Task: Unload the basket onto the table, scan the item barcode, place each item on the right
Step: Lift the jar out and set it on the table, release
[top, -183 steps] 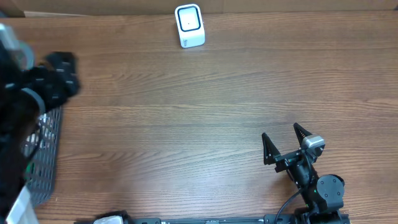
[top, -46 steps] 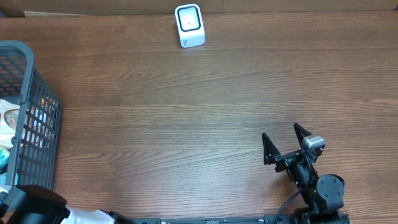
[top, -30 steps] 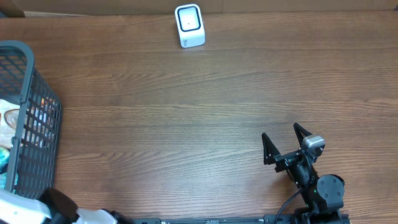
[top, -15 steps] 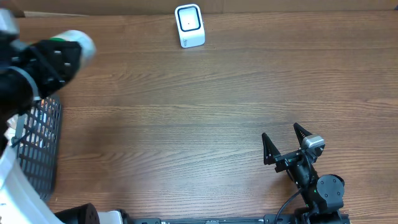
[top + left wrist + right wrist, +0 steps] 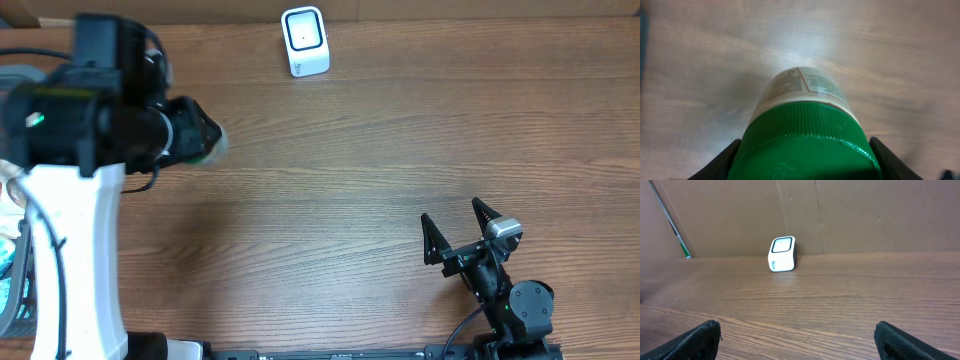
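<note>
Bottle (image 5: 805,92) sits gripped in our left pincer (image 5: 188,135), well apart from the scanner (image 5: 304,41) and, we judge, unscanned; our right pincer (image 5: 455,228) gapes empty.

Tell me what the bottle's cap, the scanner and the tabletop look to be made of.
Cap of the bottle: glossy green plastic, likely; moulded ribs, sharp highlights.
Scanner: smooth white plastic shell, apparently, with a dark-framed window.
Tabletop: brown wood or wood-look laminate; streaked grain, faint sheen; cannot tell which.
</note>
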`<state>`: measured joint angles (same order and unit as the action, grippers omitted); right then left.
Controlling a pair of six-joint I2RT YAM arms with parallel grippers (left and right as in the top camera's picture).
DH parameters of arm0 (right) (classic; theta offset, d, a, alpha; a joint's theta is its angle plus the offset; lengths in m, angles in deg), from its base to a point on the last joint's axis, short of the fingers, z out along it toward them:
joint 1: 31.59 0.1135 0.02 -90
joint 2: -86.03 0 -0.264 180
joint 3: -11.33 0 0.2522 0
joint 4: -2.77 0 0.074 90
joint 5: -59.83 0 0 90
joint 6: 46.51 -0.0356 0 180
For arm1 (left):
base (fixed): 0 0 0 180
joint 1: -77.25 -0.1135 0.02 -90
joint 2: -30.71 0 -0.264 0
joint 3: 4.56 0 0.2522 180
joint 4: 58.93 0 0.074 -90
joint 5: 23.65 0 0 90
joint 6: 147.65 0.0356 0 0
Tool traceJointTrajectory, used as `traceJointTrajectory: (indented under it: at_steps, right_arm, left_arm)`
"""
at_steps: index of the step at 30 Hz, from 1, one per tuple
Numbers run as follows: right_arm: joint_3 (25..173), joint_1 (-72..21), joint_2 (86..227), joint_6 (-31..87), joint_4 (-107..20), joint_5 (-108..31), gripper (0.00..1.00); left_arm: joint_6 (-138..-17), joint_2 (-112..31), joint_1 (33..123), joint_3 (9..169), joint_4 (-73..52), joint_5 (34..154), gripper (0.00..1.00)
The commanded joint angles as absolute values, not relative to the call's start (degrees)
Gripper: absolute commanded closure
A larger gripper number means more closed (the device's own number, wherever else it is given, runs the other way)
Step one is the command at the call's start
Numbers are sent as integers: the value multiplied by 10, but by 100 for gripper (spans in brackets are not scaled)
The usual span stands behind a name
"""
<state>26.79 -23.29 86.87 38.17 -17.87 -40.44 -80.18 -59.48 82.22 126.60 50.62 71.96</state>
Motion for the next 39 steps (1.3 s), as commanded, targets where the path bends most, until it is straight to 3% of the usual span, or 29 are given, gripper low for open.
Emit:
traceJointTrajectory:
  at_steps: [1, 15, 26, 30, 33, 39]
  right_arm:
    - [269, -233, 862, 384, -175, -405, 0]
    - [269, -233, 862, 384, -175, -405, 0]
    - [269, -233, 862, 384, -175, -405, 0]
    - [269, -233, 862, 384, -175, -405, 0]
    - [268, -233, 862, 384, -175, -405, 0]
    - [269, -233, 862, 384, -175, -405, 0]
  left_arm:
    - [-804, -600, 825, 1183, 477, 701, 88]
    - [-859, -600, 824, 824, 190, 650, 83]
    - [-880, -600, 825, 696, 85, 673, 83]
    - [-886, -600, 825, 687, 71, 677, 79]
    - [-886, -600, 825, 687, 67, 685, 66]
    - [-885, -600, 825, 689, 66, 694, 22]
